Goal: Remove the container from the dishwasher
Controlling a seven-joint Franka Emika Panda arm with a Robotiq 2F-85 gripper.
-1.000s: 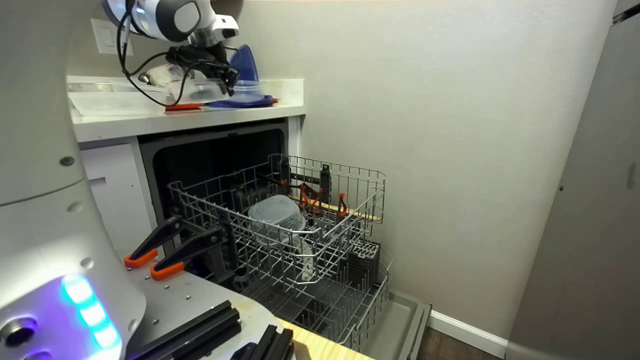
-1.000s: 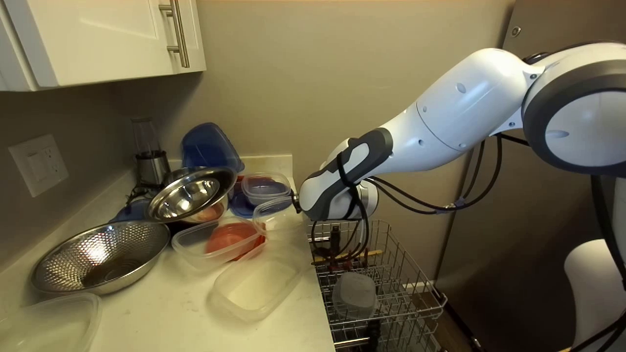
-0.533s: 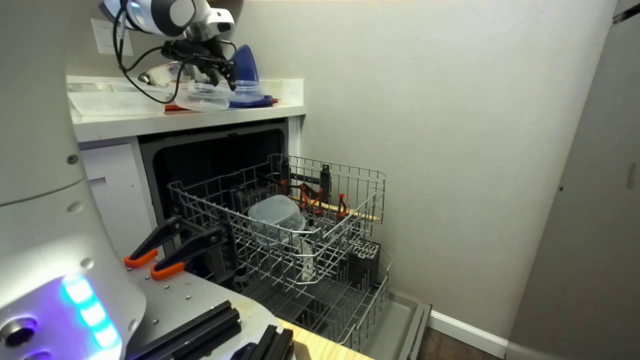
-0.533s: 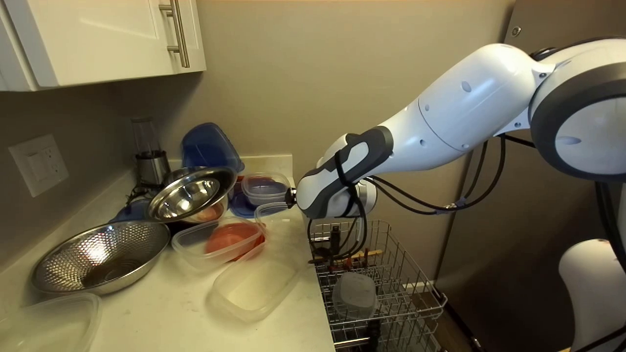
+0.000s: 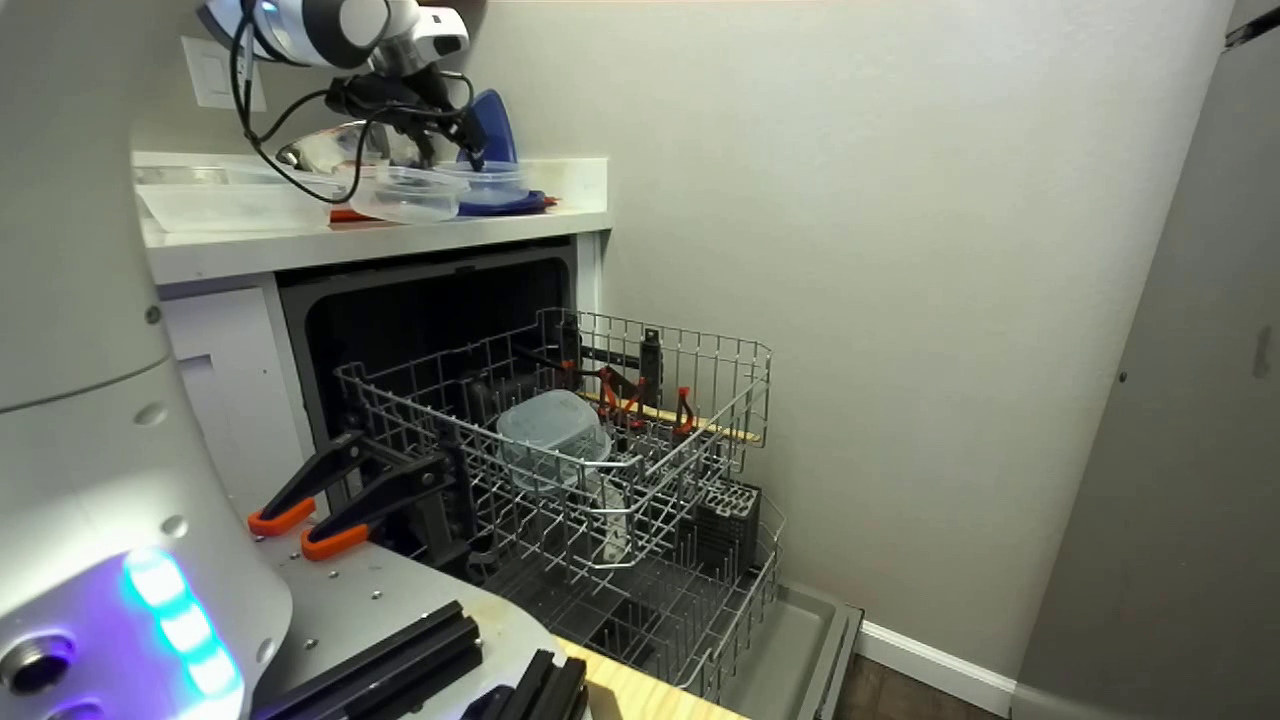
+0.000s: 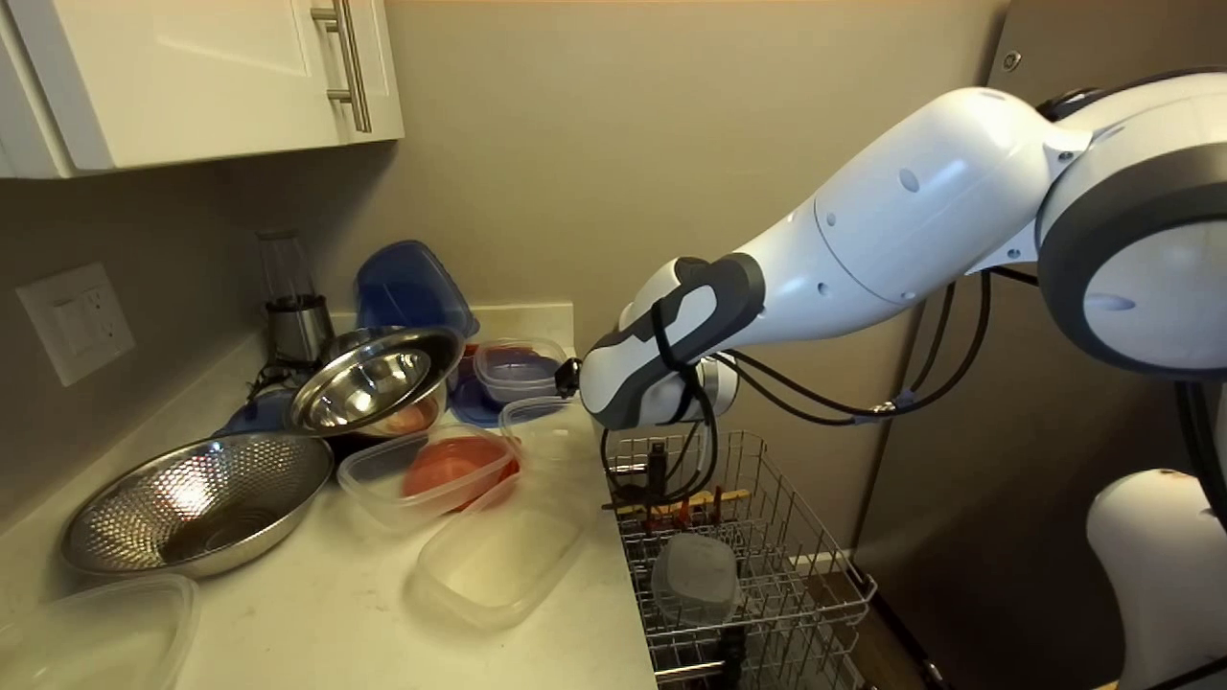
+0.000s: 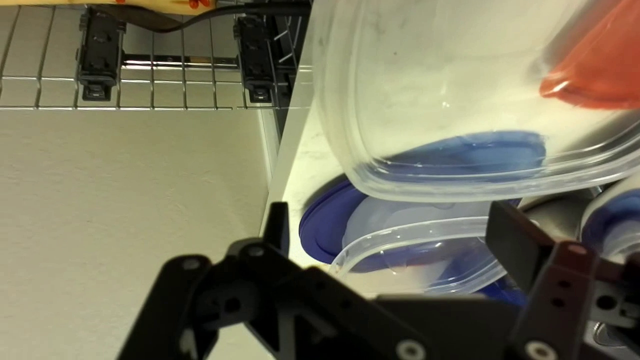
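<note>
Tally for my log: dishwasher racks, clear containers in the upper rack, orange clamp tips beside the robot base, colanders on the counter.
Racks (upper rack, lower rack): 2
Clear container: 1
Orange clamp tips: 2
Colander: 1
Total: 6

We list 1 dk-int. dishwasher [image 5: 430, 305], door [image 5: 788, 652] down; 1 clear container [image 5: 548, 425], appar. inverted, in upr. rack [image 5: 612, 511], pulled out.

We've got a glossy white arm [image 6: 891, 206] with dark grey trim [image 6: 740, 292], black cables [image 6: 1198, 431] looping off it, white-cyan lights [image 5: 187, 632] on the base [image 5: 85, 500], plus a black gripper [image 7: 395, 232] with round silver screws [image 7: 410, 349].
</note>
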